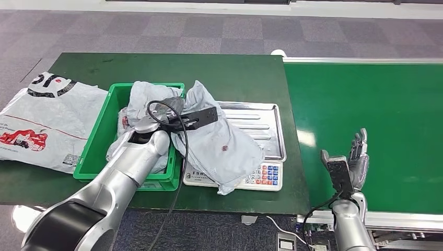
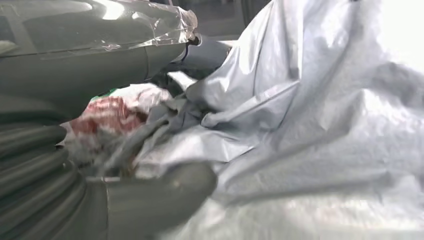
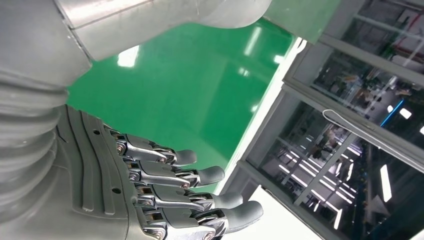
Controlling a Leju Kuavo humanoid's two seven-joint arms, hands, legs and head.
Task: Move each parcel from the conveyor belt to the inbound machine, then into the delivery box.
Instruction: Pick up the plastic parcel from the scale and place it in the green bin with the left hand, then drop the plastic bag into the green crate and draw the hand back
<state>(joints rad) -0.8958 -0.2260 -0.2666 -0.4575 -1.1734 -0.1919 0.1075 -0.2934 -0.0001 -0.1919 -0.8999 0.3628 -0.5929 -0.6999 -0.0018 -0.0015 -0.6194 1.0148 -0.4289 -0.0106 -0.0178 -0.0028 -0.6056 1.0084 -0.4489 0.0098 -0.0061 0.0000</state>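
A crumpled grey parcel (image 1: 222, 144) lies across the steel weighing tray (image 1: 264, 112) of the inbound machine, its upper end draped over the right wall of the green delivery box (image 1: 99, 138). My left hand (image 1: 166, 111) is at that upper end. In the left wrist view the thumb (image 2: 165, 192) and the fingers above grip bunched grey plastic of the parcel (image 2: 310, 115). Another parcel with red print (image 2: 107, 112) lies in the box beneath. My right hand (image 1: 354, 162) hovers open over the bare green conveyor belt (image 1: 376, 99), fingers (image 3: 190, 175) spread and holding nothing.
A large white bag with red and black print (image 1: 47, 123) lies flat on the dark green table, left of the box. The machine's keypad (image 1: 264, 175) faces the table's near edge. A black cable (image 1: 180, 157) loops from my left wrist over the box's right wall.
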